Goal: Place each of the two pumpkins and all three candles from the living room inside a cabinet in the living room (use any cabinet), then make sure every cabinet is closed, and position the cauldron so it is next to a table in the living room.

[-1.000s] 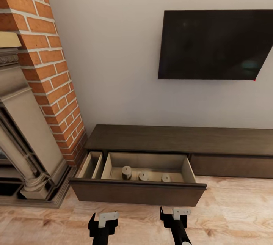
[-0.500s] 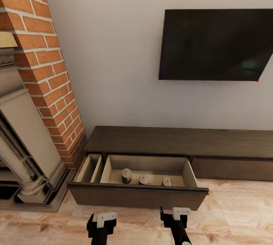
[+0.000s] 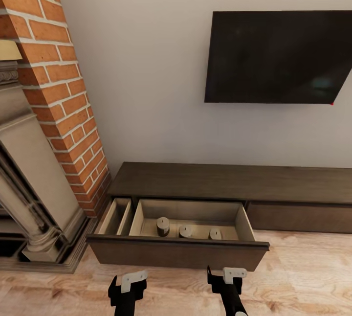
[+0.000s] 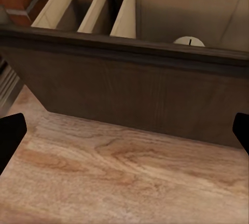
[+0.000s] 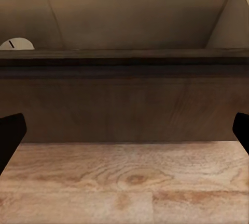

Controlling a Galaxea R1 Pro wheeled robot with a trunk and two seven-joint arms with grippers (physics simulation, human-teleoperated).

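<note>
1. Left gripper [image 4: 124, 135] is spread wide w/ nothing between the fingers, and it hangs low over the wood floor [image 3: 303, 267] just short of the drawer front [image 4: 129, 94].
2. Right gripper [image 5: 124, 135] is likewise splayed and unloaded, square to the same front, which lies straight ahead of it.
3. Cabinet [image 3: 234, 181] has its left drawer pulled out toward both grippers, so the candles sit inside, beyond the front panel.
4. Candles [image 3: 163, 225]: three in a row on the drawer floor, upright, apart from each other.
5. Prob. reason for the pose: both grippers are lined up on the front to shove the drawer shut.
6. No pumpkins in this drawer, so closing may be premature.
</note>
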